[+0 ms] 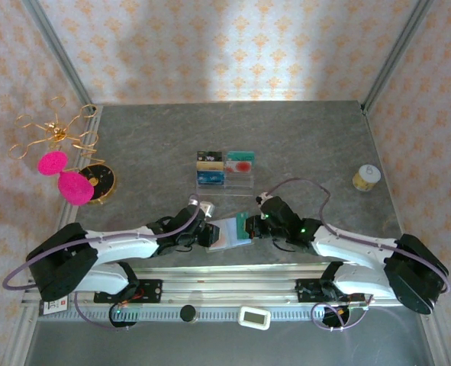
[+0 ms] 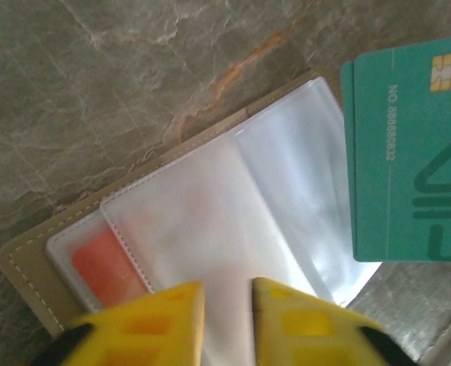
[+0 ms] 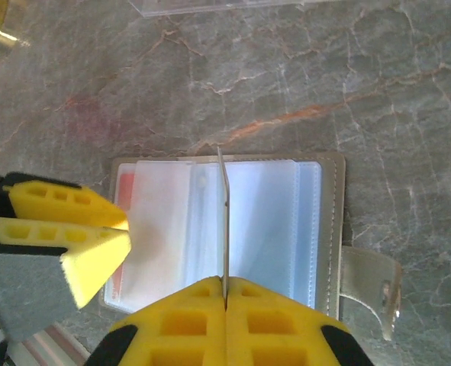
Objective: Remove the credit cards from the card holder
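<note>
The open wallet (image 1: 227, 235) is hemmed in. The left hand (image 1: 207, 232) and right hand (image 1: 257, 223) flank it, a green card (image 1: 245, 224) stands over it, and the clear tray (image 1: 239, 184) sits near behind. The far desk (image 1: 301, 133) lies bare. A tape roll (image 1: 366, 178) and a pink ornament (image 1: 63, 174) stand at the sides.

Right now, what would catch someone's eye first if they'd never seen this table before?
The teal-green plastic card with a gold chip stands out first, pinched in the right gripper over the open olive-grey card holder near the table's front edge. After that come the two bright pink fluffy discs at the far left. Then the clear acrylic tray of cards just behind the holder.
</note>
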You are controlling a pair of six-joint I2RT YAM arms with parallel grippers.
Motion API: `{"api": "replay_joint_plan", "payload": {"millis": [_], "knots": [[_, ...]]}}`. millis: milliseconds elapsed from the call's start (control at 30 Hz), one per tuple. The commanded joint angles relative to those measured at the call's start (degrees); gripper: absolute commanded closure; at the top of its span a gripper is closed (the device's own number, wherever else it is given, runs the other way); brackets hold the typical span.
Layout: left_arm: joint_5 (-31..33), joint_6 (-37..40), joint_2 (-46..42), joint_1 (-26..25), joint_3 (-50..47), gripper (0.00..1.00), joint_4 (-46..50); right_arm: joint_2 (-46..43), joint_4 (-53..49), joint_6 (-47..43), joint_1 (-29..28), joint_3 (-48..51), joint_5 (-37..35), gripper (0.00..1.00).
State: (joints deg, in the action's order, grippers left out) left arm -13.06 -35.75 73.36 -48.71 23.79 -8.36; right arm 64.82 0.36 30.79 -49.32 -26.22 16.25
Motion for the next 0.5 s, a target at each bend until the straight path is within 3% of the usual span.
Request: {"api": "replay_joint_plan", "payload": {"millis": [0, 200, 300, 367, 467], "knots": [[0.8, -0.7, -3.3, 0.3, 1.3, 0.62, 1.8, -2.3, -2.0, -5.3, 0.3, -2.9, -1.5, 1.00], [4.0, -1.6, -10.0, 0.4, 2.0, 0.30, 4.8, -4.6, -3.7, -10.2, 0.3, -5.9, -2.4, 1.00], [7.4, -1.6, -13.9, 0.5, 2.0, 0.17, 6.8, -4.4, -5.6, -13.1, 0.3, -9.3, -6.0, 1.00], [8.9, -1.8, -16.8, 0.7, 1.7, 0.02, 7.5, -4.2, -5.2, -15.3, 0.3, -12.3, -9.0, 1.00], [9.5, -2.4, -19.8, 1.2, 1.3, 0.01, 7.9, -2.0, -5.8, -21.1, 0.5, -18.8, -13.4, 1.00]]}}
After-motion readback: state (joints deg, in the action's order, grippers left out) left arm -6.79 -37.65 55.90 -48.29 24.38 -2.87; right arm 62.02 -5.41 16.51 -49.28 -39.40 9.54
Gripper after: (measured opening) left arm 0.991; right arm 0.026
